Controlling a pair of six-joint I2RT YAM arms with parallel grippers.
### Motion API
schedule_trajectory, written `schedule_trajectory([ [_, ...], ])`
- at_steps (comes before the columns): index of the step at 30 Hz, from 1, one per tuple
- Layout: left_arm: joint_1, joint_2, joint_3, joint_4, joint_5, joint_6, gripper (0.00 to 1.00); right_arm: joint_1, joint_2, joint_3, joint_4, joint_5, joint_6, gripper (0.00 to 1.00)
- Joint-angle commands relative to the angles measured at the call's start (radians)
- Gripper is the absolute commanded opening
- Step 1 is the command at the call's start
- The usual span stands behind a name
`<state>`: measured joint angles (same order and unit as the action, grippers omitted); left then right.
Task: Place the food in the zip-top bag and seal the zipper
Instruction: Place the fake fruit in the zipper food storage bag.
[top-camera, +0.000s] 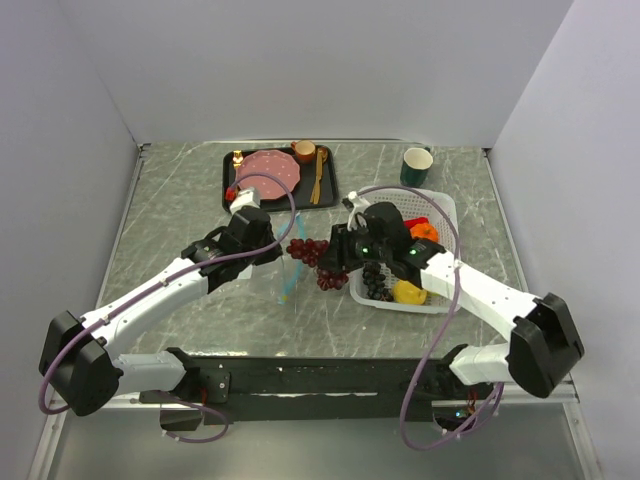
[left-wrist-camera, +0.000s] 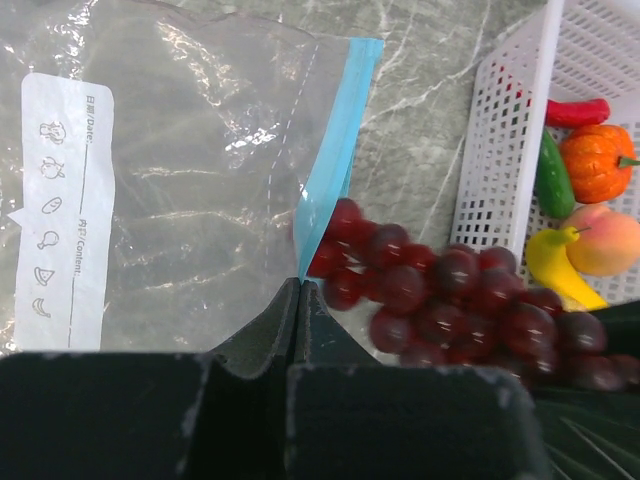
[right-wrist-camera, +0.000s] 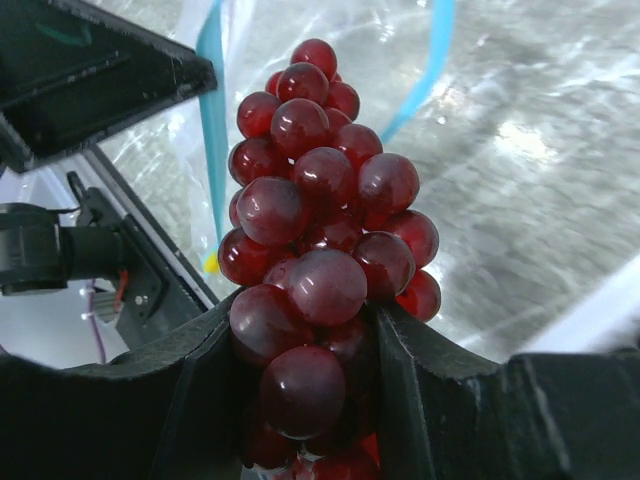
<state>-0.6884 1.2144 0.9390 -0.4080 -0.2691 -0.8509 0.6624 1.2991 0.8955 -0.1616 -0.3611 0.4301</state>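
The clear zip-top bag (left-wrist-camera: 180, 170) is held up over the marble table, its teal-blue zipper strip (left-wrist-camera: 338, 140) facing right. My left gripper (left-wrist-camera: 298, 285) is shut on the middle of that strip; from above it (top-camera: 276, 256) sits at the bag's (top-camera: 283, 283) mouth. My right gripper (right-wrist-camera: 305, 320) is shut on a bunch of dark red grapes (right-wrist-camera: 320, 220) and holds it (top-camera: 308, 250) right at the bag mouth, the strip (right-wrist-camera: 212, 130) just behind. The grapes (left-wrist-camera: 440, 310) lie beside the strip in the left wrist view. Whether they are inside the mouth I cannot tell.
A white mesh basket (top-camera: 443, 205) at the right holds a banana (left-wrist-camera: 560, 272), peach (left-wrist-camera: 605, 240), orange fruit (left-wrist-camera: 595, 160), green vegetable (left-wrist-camera: 553, 178), red chili (left-wrist-camera: 577, 112) and dark grapes (top-camera: 375, 282). A black tray (top-camera: 228, 180) with pink plate (top-camera: 270, 170) and a green cup (top-camera: 417, 165) stand behind.
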Motion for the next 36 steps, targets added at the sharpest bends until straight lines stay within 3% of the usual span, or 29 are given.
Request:
schedule_trajectory([
  [1,0.000,-0.024,0.024,0.051,0.045,0.019,0.01,0.009,0.049,0.075,0.132,-0.059,0.048,0.40],
  [16,-0.002,-0.081,-0.022,0.083,0.120,0.046,0.01,0.009,0.221,0.141,0.267,0.014,0.235,0.40],
  [22,-0.007,-0.067,-0.034,0.086,0.131,0.033,0.01,0.009,0.244,0.197,0.234,0.053,0.253,0.40],
  [36,-0.014,-0.064,0.023,0.110,0.146,-0.034,0.01,0.022,0.324,0.207,0.294,0.037,0.397,0.50],
])
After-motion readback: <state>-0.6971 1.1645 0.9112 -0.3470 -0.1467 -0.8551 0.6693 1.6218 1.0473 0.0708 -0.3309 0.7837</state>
